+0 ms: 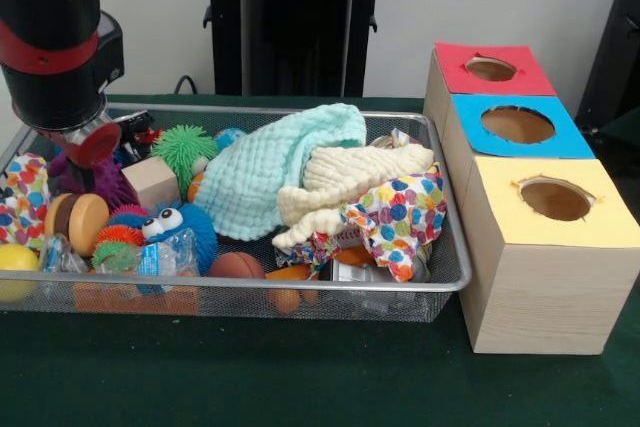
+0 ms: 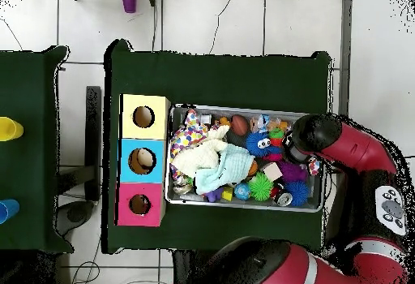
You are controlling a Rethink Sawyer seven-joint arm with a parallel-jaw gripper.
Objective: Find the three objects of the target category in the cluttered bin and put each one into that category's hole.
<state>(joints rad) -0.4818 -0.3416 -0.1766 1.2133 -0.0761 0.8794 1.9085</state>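
Note:
The silver wire-mesh bin (image 1: 250, 288) stands on the green table, full of toys and cloths; it also shows in the overhead view (image 2: 243, 203). The round hole in the red box top (image 1: 490, 69) is at the far end of the row of three boxes, and it shows in the overhead view (image 2: 139, 204) too. My gripper (image 1: 87, 149) hangs low over the bin's left end in the front view, above a purple spiky toy (image 1: 105, 189). In the overhead view my gripper (image 2: 294, 152) is over the bin's right end. Its tip is hidden among the clutter.
The bin holds a mint cloth (image 1: 275, 172), a cream cloth (image 1: 350, 182), a polka-dot cloth (image 1: 400, 217), a green spiky ball (image 1: 185, 147), a blue furry toy (image 1: 185, 232), a wooden block (image 1: 150, 182) and balls. The blue-topped (image 1: 517, 124) and yellow-topped (image 1: 556, 198) boxes stand beside the red one.

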